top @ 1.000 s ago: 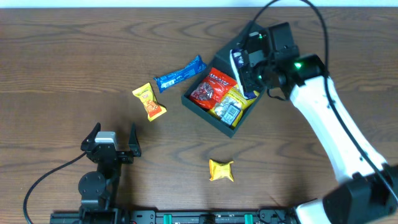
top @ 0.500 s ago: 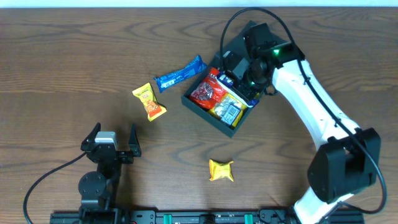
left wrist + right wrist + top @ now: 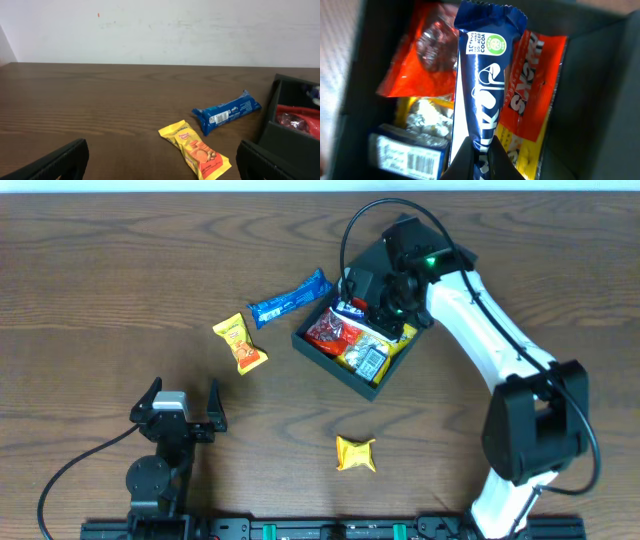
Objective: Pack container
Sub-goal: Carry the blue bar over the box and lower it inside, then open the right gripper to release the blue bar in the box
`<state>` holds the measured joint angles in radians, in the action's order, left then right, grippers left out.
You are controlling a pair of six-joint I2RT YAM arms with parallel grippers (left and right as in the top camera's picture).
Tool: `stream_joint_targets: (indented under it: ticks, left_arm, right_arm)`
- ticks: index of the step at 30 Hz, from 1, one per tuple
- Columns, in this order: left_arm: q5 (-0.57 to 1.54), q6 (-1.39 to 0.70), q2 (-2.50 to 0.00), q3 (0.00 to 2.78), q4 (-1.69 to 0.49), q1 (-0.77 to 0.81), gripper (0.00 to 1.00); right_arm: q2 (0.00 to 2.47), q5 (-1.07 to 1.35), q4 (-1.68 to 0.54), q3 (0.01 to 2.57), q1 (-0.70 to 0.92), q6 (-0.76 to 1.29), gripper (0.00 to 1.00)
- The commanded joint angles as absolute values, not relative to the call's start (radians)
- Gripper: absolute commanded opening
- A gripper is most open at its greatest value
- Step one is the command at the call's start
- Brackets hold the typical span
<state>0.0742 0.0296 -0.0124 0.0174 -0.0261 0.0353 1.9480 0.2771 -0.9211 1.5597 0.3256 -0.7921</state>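
The dark teal container (image 3: pixel 318 352) sits open at centre right, lid flap back, with red and yellow snack packets inside. My right gripper (image 3: pixel 375 305) is over the container, shut on a dark blue snack bar (image 3: pixel 482 80) that hangs into the box above a red packet (image 3: pixel 432 55). My left gripper (image 3: pixel 182 412) rests open and empty near the front left edge. Outside the box lie a blue packet (image 3: pixel 288 298), a yellow-orange packet (image 3: pixel 240 344) and a yellow packet (image 3: pixel 355 453). The left wrist view shows the blue packet (image 3: pixel 227 112), the yellow-orange packet (image 3: pixel 197 152) and the container wall (image 3: pixel 285 142).
A black cable (image 3: pixel 365 220) loops above the right arm near the container. The brown wood table (image 3: pixel 120 270) spreads left of the packets.
My right gripper has moved left and down over the container's interior, carrying the dark blue snack bar. The left arm and loose packets have not moved.
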Motion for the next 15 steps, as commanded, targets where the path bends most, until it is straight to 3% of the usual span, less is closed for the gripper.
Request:
stream_joint_targets:
  ticks: [1,15]
  left_arm:
    - [0.086,0.030,-0.010,0.004,-0.070,0.033,0.95]
    - [0.086,0.030,-0.010,0.004,-0.070,0.033,0.95]
  right_arm:
    - [1.991,0.297,-0.902,1.585,0.305,-0.809,0.01]
    - [2.043,0.297,-0.875,1.567,0.287,-0.756,0.01]
